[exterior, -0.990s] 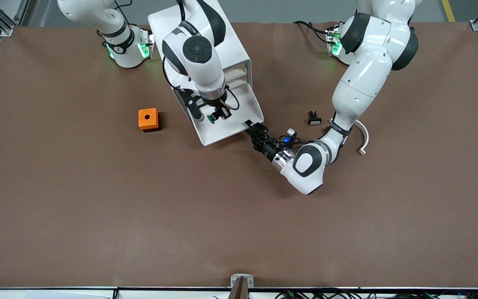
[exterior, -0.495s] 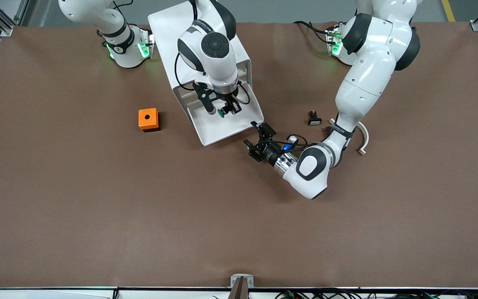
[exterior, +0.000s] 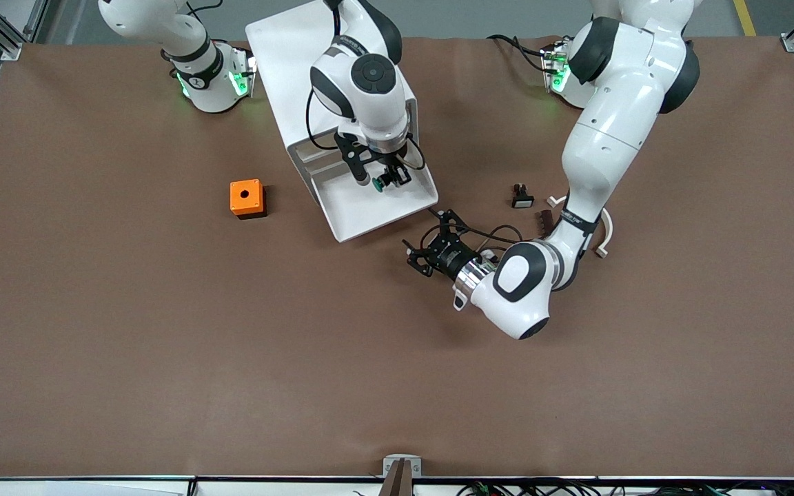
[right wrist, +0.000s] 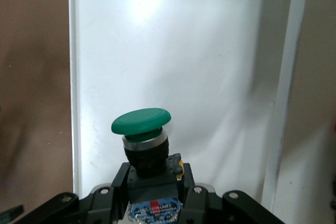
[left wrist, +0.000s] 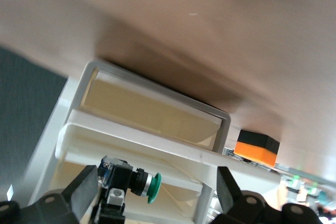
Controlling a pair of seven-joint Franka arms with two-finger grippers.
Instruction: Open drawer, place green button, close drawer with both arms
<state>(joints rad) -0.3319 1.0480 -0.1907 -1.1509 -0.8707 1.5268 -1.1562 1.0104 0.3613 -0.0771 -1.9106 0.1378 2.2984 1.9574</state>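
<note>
On the brown desk (exterior: pixel 128 331) a white cabinet (exterior: pixel 293 55) stands toward the right arm's end, its drawer (exterior: pixel 359 210) pulled out toward the front camera and lying open. The right arm (exterior: pixel 359 76) is bent over the cabinet, and over the last second it has been carried across the drawer and lowered. The left arm (exterior: pixel 604 145) reaches down to the desk near the drawer's corner; it has been drawn back from the drawer edge that it was touching a second ago. The left gripper (exterior: pixel 431 241) is now held clear of the drawer, low over bare desk, with its fingers (left wrist: pixel 84 190) spread wide apart. This release suggests that the opening step is done. The right gripper (exterior: pixel 387 180) hangs over the drawer's floor, fingers clamped on the button (right wrist: pixel 142 140), whose green cap is seen above the white tray in the right wrist view. The button is thus held in the air over the open drawer, not yet set down. Placement looks to be the step in hand, with closing left for afterwards. An orange box (exterior: pixel 246 198) and a black-and-white switch (exterior: pixel 522 197) lie untouched on either side of the drawer.
</note>
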